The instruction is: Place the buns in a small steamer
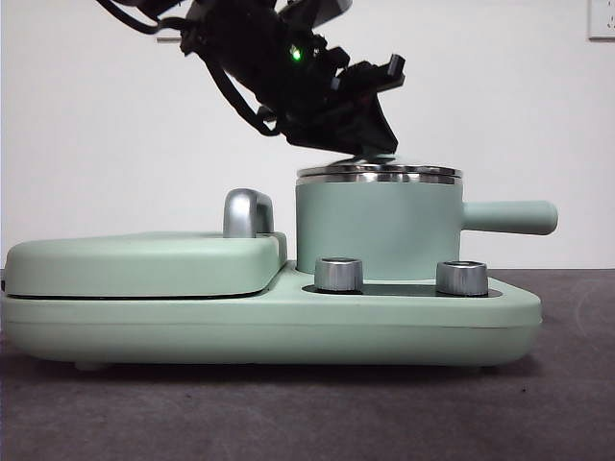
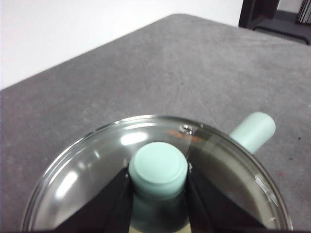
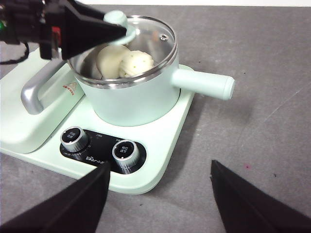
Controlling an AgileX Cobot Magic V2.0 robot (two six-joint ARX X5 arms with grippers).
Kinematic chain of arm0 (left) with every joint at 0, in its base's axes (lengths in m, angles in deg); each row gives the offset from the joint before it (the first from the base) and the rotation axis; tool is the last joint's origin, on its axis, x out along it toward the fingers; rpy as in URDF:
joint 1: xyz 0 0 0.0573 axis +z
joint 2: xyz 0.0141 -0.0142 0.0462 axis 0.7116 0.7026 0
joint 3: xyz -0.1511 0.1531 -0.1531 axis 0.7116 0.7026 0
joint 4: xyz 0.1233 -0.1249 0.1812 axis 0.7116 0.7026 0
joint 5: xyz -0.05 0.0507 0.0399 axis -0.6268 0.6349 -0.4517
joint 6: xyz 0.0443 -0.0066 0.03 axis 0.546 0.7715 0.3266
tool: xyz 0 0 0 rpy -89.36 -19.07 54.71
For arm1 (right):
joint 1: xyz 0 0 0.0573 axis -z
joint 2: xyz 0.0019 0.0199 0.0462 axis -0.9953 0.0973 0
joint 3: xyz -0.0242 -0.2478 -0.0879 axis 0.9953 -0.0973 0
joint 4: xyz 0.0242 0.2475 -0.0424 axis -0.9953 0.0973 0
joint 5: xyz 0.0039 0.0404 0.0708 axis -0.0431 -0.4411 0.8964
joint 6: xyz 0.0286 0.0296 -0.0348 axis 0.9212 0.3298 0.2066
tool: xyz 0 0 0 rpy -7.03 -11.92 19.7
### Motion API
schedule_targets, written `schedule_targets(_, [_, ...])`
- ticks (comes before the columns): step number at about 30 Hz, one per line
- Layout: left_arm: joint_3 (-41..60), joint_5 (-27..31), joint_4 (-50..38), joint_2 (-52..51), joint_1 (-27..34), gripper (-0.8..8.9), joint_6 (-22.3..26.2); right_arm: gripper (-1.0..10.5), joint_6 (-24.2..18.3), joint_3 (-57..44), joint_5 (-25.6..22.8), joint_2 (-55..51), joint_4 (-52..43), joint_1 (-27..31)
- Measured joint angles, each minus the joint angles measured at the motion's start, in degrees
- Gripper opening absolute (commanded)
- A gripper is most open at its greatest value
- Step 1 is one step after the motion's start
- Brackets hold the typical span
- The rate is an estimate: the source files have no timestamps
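The small steamer (image 1: pixel 375 230) stands on the right half of its mint-green base, its glass lid (image 1: pixel 380 173) lying on the steel rim. Through the glass, in the right wrist view, both buns lie inside side by side: the smooth one (image 3: pixel 109 60) and the twisted, green-flecked one (image 3: pixel 137 62). My left gripper (image 2: pixel 158 177) comes down from above and is shut on the lid's green knob (image 2: pixel 158 167); it appears as the dark arm (image 1: pixel 370 144) over the pot. My right gripper (image 3: pixel 159 167) hovers open in front of the base, holding nothing.
The flat griddle lid (image 1: pixel 144 261) with its chrome handle (image 1: pixel 247 213) fills the base's left half. Two steel dials (image 1: pixel 338 274) (image 1: pixel 461 278) sit on the front. The steamer's side handle (image 1: pixel 509 217) sticks out to the right. A white wall stands behind the grey table (image 1: pixel 557 403).
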Motion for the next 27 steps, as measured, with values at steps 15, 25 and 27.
schedule_targets(15, [-0.55,0.02,4.20,-1.42,-0.02,3.17,-0.42,3.2,0.04,0.00,0.00,0.00,0.00,0.00])
schedule_targets(25, [-1.09,0.02,26.47,-15.23,0.81,3.12,-0.46,3.2,0.04,0.00,0.11,0.00,0.00,0.00])
schedule_targets(27, [-1.16,0.04,33.64,-18.34,1.16,3.12,-1.20,3.2,0.04,0.00,0.66,0.00,0.00,0.00])
